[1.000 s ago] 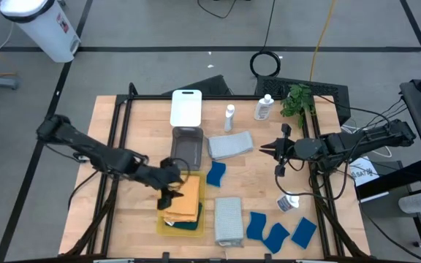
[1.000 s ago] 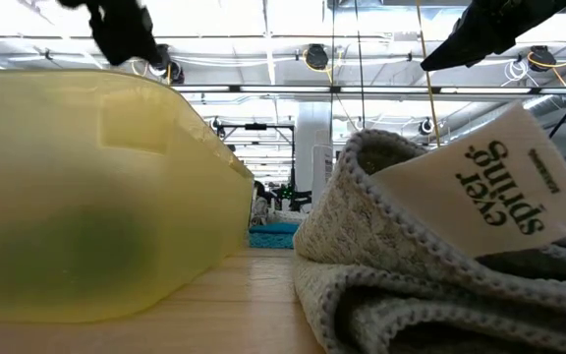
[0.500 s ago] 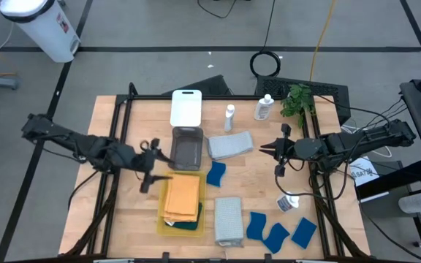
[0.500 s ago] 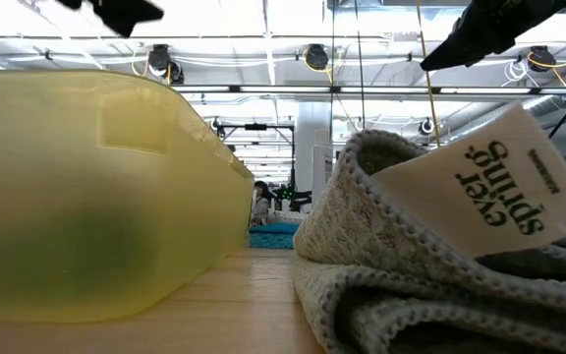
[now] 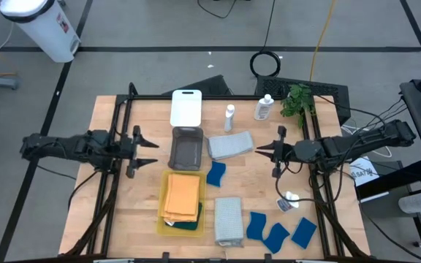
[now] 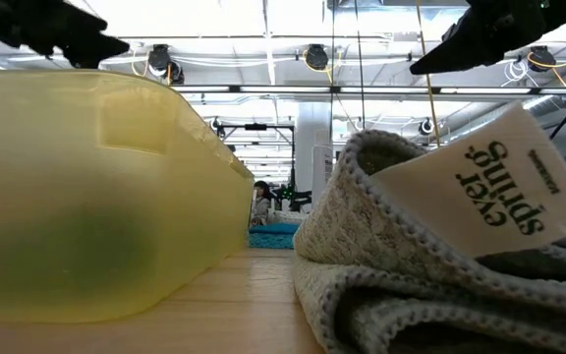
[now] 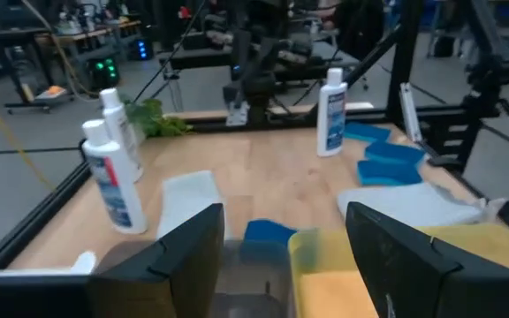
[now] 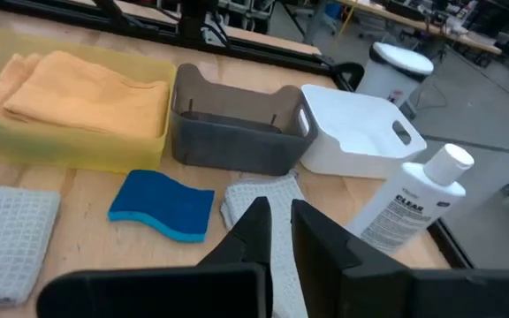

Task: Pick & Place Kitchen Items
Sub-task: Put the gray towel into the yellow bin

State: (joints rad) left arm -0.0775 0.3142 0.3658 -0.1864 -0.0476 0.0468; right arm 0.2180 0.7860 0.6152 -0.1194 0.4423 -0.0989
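Observation:
An orange cloth (image 5: 183,196) lies on a dark teal cloth (image 5: 186,226) inside the yellow tray (image 5: 161,208). My left gripper (image 5: 149,150) hovers open and level, left of the grey tray (image 5: 186,148), holding nothing. My right gripper (image 5: 263,151) hovers shut, right of a pale grey cloth (image 5: 230,145) lying flat on the table. A second pale grey cloth (image 5: 228,219) lies near the front. Blue sponges (image 5: 216,173) (image 5: 276,235) lie flat on the table. Two white bottles (image 5: 229,117) (image 5: 264,108) stand at the back, and a third (image 5: 289,202) is by the right arm.
A white tray (image 5: 186,107) sits behind the grey tray. A green plant (image 5: 297,101) stands at the far right corner. Black frame rails (image 5: 115,139) run along the table's left and right sides. Bare wood (image 5: 141,197) lies left of the yellow tray.
My left gripper has drawn back from over the orange cloth in the yellow tray toward the table's left and far side. It has tipped from pointing down to nearly level and stays open. The orange cloth stays in the tray.

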